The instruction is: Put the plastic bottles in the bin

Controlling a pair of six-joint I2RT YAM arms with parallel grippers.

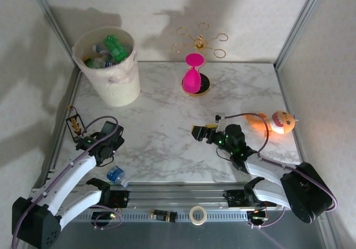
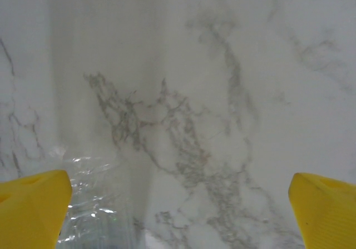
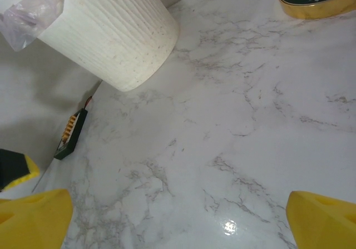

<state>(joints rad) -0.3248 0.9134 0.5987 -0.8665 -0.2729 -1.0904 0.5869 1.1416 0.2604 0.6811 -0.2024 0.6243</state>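
Top view: the large round cream bin with a whitish bag liner (image 1: 119, 88) stands at ten o'clock, a green plastic bottle (image 1: 115, 48) on top inside; one clear blue-capped plastic bottle (image 1: 117, 175) lies at seven, close by my left gripper (image 1: 109, 137); my right gripper (image 1: 201, 133) hangs spread at four; left wrist: jaws spread and empty, the bottle at seven; I'd centre on it before lowering; right wrist: jaws spread, bin at eleven

The white marble table (image 1: 161, 138) carries the bin (image 1: 119, 90) at its far left corner. Right of the bin stands a pink hourglass (image 1: 192, 76) (black base, gold rim). Farther right of the bin and nearer, an orange plush toy (image 1: 281, 122) lies. On the bin's near side, 1 clear blue-labelled bottle (image 1: 117, 175) lies at the table's edge.
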